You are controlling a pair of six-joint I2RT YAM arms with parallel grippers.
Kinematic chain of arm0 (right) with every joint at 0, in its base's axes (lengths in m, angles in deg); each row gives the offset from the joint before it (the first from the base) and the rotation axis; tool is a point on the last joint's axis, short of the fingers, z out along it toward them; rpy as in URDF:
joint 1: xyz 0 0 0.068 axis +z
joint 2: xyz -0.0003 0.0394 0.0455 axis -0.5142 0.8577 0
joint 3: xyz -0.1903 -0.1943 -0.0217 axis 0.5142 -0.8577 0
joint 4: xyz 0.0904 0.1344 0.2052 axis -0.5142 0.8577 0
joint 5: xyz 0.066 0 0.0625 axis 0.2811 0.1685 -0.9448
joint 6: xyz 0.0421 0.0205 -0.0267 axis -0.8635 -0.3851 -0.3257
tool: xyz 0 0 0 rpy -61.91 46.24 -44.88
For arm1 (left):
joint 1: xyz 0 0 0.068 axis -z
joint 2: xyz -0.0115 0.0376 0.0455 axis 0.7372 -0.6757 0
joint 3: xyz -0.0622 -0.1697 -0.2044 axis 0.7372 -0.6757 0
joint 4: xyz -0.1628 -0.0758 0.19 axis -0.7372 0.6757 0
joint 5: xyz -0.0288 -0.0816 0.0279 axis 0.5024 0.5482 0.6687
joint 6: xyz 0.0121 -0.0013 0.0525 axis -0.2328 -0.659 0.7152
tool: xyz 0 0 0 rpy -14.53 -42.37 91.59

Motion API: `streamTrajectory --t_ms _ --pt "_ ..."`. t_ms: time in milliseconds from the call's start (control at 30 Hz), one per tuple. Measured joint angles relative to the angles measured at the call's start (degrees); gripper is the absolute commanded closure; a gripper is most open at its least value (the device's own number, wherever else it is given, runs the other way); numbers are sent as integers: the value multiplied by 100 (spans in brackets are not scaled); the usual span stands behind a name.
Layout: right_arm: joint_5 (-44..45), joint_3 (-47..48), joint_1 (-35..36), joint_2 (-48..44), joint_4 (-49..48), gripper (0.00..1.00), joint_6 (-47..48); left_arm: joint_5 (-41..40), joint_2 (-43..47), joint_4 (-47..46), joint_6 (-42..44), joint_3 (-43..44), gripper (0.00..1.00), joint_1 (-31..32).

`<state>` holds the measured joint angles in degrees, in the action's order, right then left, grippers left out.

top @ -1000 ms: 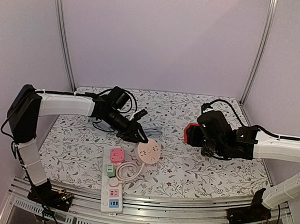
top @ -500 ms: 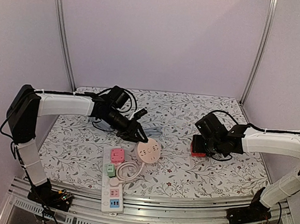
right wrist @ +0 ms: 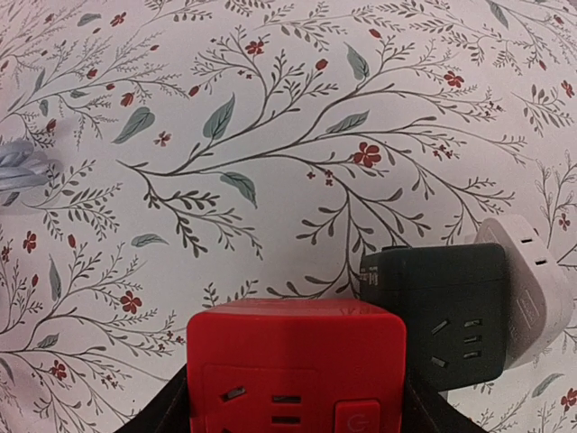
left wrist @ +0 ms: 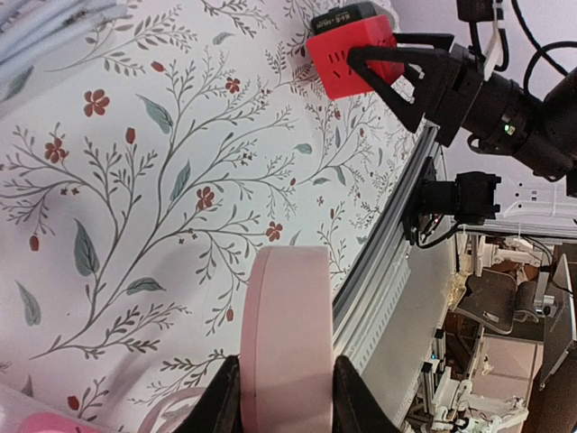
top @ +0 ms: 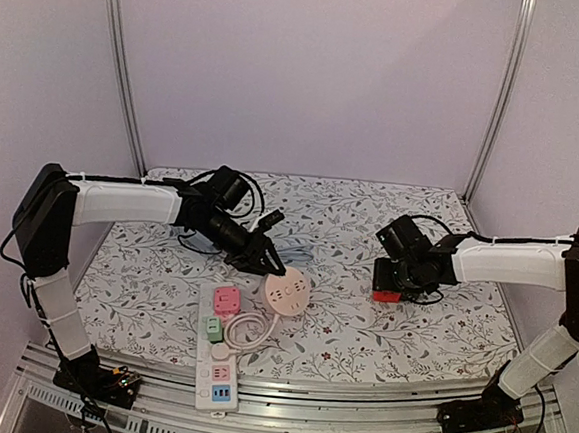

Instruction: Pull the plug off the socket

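Observation:
The socket (top: 288,295) is a round pink disc with a looped pale cable, held up over the middle of the flowered table. My left gripper (top: 270,268) is shut on the disc's rim; in the left wrist view the pink socket (left wrist: 288,334) fills the gap between the fingers of the gripper (left wrist: 287,397). The plug (top: 388,293), a red cube with slots and a button on its face, is apart from the socket at the right. My right gripper (top: 389,288) is shut on it, low over the cloth. In the right wrist view, the red plug (right wrist: 296,361) is held in the gripper (right wrist: 296,397).
A white power strip (top: 216,356) carrying a pink adapter (top: 227,300) and a green one (top: 213,326) lies at the near edge. A dark green cube (right wrist: 437,325) and a white plug (right wrist: 532,289) rest right beside the red one. Grey cable (top: 292,249) lies behind the socket.
My right arm has swung round and lowered the red plug towards the table beside the dark green cube. The left arm and the pink socket have not moved.

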<state>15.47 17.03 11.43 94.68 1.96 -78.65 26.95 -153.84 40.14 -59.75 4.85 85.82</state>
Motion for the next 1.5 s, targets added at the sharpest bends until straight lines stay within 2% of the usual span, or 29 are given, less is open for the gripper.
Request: streamTrajectory --t_ms 367,467,700,933,1233,1500 --pt "125 11 -269 66 184 75 7 0 0 2 -2 0 70 0" --pt "153 94 -269 184 208 66 13 0 0 4 -2 0 70 0" --pt "192 212 -269 308 203 37 24 0 0 4 0 0 70 2" --pt "140 214 -269 299 219 15 87 -2 0 2 -2 0 70 42" --pt "42 485 -271 -170 437 2 426 -52 0 -24 -138 9 70 107" --pt "-42 411 -269 -1180 603 1 535 -455 -9 -256 -483 57 70 354"
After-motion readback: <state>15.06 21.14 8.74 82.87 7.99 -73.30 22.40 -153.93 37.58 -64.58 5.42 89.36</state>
